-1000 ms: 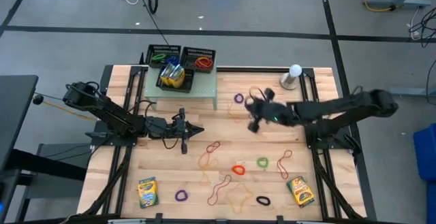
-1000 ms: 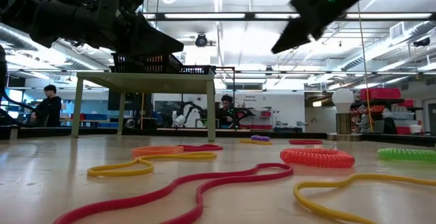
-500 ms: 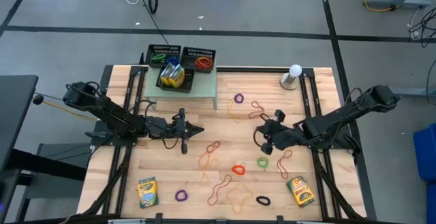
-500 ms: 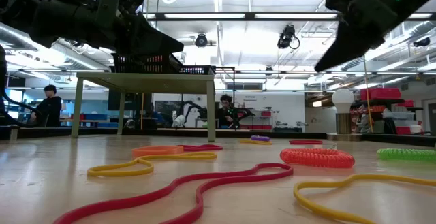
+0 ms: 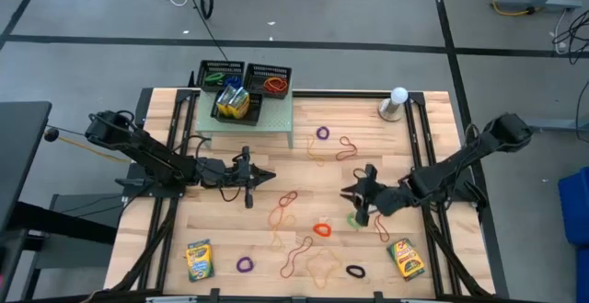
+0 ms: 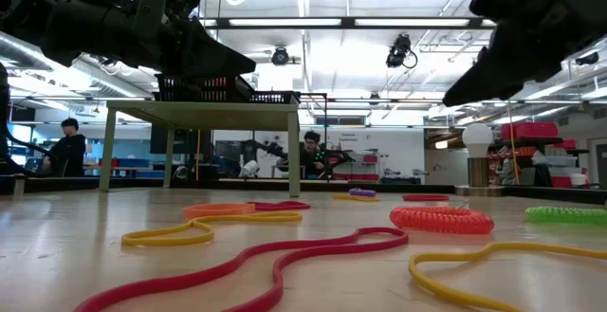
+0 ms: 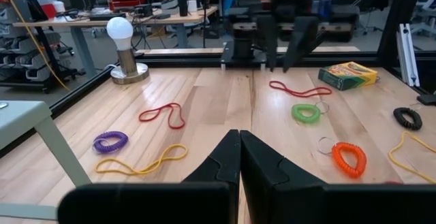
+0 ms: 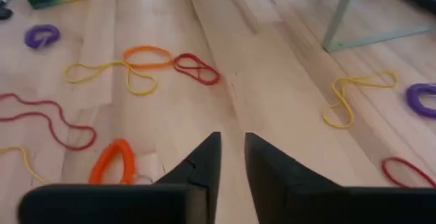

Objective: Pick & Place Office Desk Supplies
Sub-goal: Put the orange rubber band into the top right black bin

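Loose rubber bands lie across the wooden table: a green coil [image 5: 355, 218], an orange coil [image 5: 321, 229], a purple one [image 5: 245, 265], a black one [image 5: 355, 271], and red and yellow loops. Two crayon boxes [image 5: 199, 259] [image 5: 405, 258] lie flat near the front edge, and more crayon boxes sit in a tray [image 5: 233, 103]. My right gripper [image 5: 350, 194] [image 8: 232, 139] hangs a little open above the table beside the green coil, slanting down, with nothing between its fingers. My left gripper [image 5: 267, 176] [image 7: 240, 134] is shut and empty, level above the table's middle left.
A small green table [image 5: 276, 119] at the far left-centre carries black mesh trays [image 5: 269, 80] holding bands. A white ball-topped stand [image 5: 395, 102] is at the far right. Black frame rails run along both table sides. People sit in the room beyond.
My right gripper has swung from the table's far middle toward the near edge and down, and now hangs beside the green coil. It has tipped further downward, rolled somewhat, and its fingers have parted a little. The bands and boxes lie as before.
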